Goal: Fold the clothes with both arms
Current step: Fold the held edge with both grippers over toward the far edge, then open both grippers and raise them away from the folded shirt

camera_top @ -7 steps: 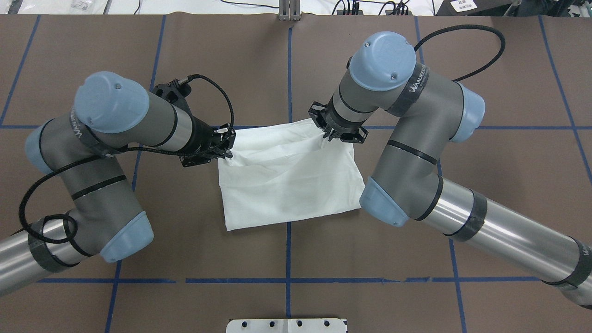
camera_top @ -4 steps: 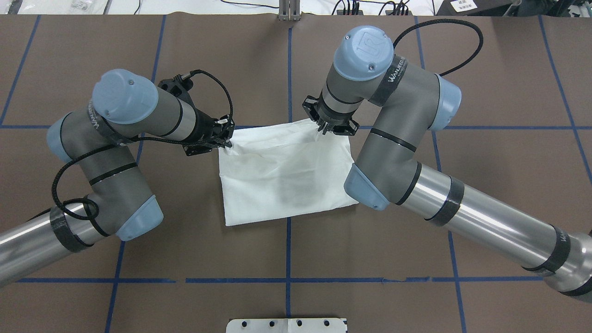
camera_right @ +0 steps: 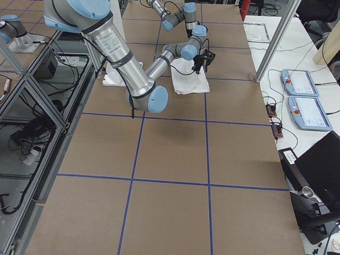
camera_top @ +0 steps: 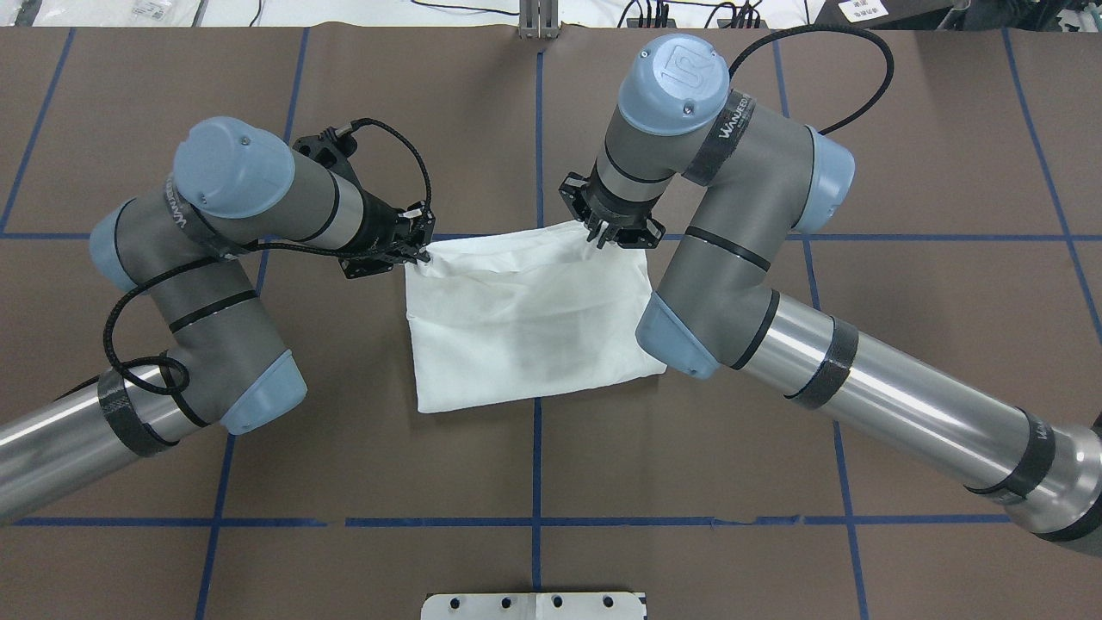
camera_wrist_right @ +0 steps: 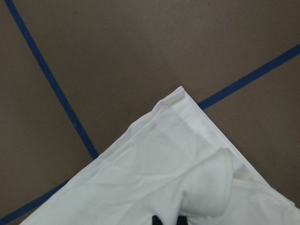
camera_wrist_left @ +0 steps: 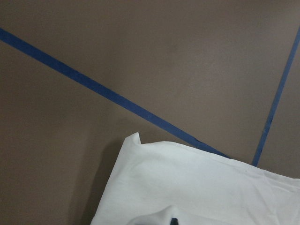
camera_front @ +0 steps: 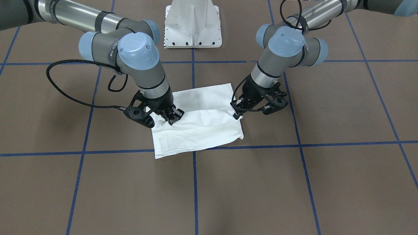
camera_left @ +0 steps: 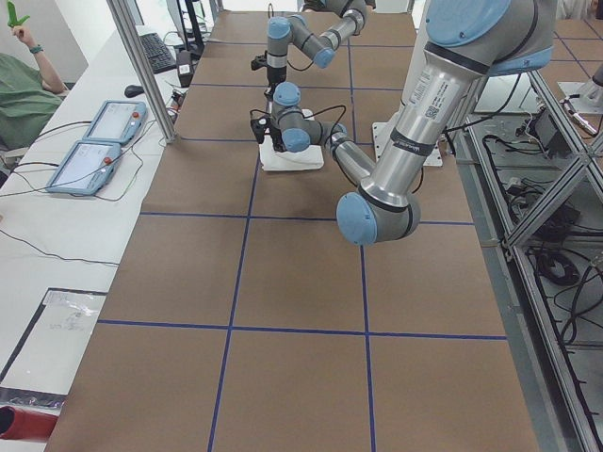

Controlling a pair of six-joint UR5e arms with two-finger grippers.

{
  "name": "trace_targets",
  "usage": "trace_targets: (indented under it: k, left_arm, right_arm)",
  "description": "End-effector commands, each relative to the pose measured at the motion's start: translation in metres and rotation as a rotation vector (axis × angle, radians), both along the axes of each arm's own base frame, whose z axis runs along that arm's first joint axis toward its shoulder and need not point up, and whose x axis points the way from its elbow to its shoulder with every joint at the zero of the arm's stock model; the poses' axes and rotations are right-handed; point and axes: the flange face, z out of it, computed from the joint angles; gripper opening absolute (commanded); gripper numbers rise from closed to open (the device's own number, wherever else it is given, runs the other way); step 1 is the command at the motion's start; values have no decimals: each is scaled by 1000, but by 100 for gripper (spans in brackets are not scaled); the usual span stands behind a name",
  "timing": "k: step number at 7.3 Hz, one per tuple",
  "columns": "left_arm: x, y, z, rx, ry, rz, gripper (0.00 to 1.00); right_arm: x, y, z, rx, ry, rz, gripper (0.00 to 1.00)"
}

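Lying as a folded white rectangle on the brown table (camera_top: 904, 344), the T-shirt (camera_top: 529, 327) sits well out in front of the pedestal base (camera_top: 534, 605), astride a blue tape line. The left gripper (camera_top: 417, 252) is closed on the corner farthest from the base on the left arm's side, with cloth bunched between its fingers. The right gripper (camera_top: 607, 238) is pinched on the other far corner, where a small fold of fabric stands lifted.

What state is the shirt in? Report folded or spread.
Folded: the T-shirt is a layered rectangle, no sleeves showing; left gripper and right gripper pinch its far edge.
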Motion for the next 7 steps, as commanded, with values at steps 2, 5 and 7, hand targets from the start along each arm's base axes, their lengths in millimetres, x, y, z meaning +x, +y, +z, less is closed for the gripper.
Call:
trace_targets:
  k: [2,5,7]
  left_arm:
    - [-15,-20,8,-10,-16,-38,100]
    - [-55,-34,16,72,-49,-16,100]
    - [-156,-13,72,260,-136,78,100]
  right_arm:
    - [20,-21,10,-33,-5,2,100]
    - [37,-27,9,54,-17,-47,100]
    - [133,-47,62,236,44,-116,100]
